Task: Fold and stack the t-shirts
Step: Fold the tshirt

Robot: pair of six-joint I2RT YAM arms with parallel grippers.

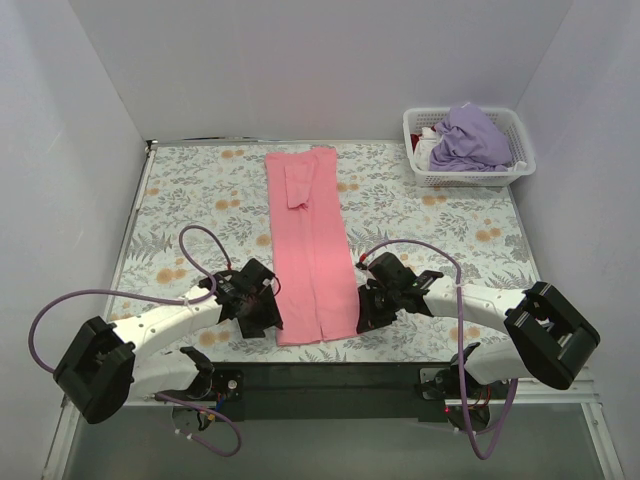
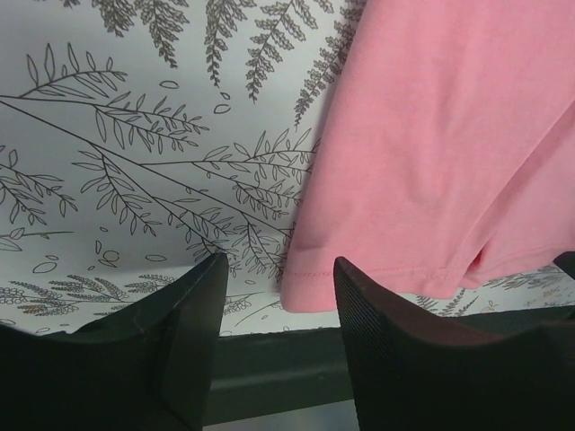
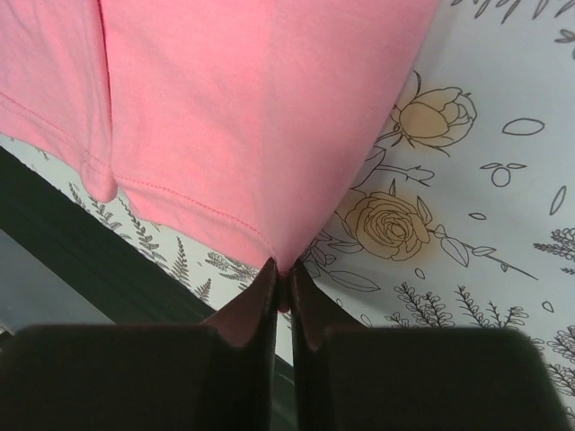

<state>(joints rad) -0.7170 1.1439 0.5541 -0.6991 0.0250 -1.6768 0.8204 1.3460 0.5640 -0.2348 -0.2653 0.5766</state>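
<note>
Shirt in pink lies as a strip left of the basket (lavender shirt inside). At its hem the right gripper pinches one corner; the left gripper flanks the other with fingers spread, probably to fold it over.

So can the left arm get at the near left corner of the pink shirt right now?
Probably yes. The left fingers stand apart right at the hem corner of the pink shirt, which lies flat on the tablecloth, and nothing sits between them and the cloth.
</note>
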